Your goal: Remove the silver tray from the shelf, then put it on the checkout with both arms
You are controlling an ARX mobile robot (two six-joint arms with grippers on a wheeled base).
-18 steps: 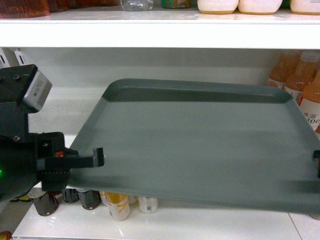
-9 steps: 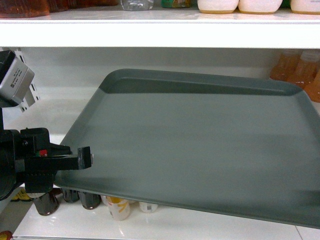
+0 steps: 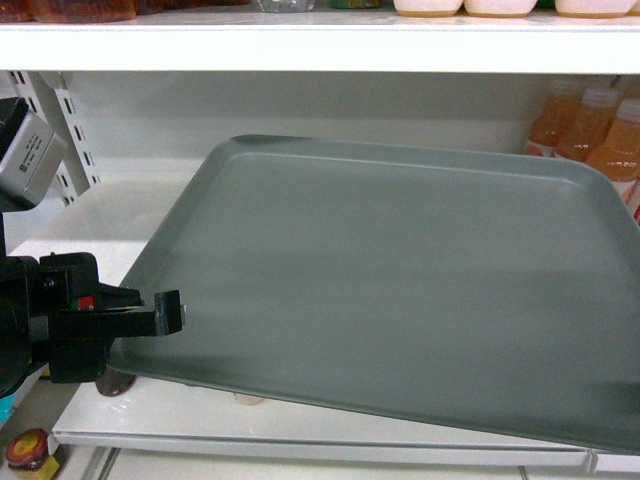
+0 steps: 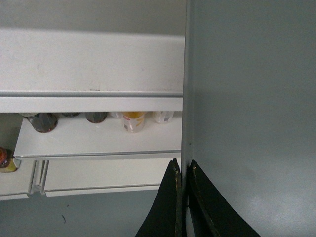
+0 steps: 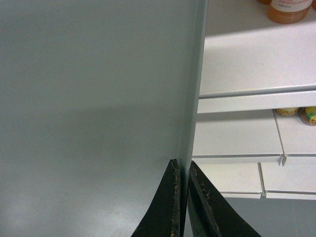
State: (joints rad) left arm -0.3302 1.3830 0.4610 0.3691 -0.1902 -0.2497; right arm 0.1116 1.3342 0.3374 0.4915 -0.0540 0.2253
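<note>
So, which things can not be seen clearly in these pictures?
- Right gripper: out of frame in the head view; only its wrist view shows it pinching the silver tray.
- Checkout: in no view.
- Bottles on the shelf: blurred, labels unreadable.
- Items under the tray: hidden by it in the head view.

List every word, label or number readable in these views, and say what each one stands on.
None can be read.
Grey box module on the left arm: a label with lines of print, too small and blurred.
Orange bottles on the shelf: labels blurred.
Orange bottle in the right wrist view: label text too blurred.
Silver tray: plain, unmarked.
</note>
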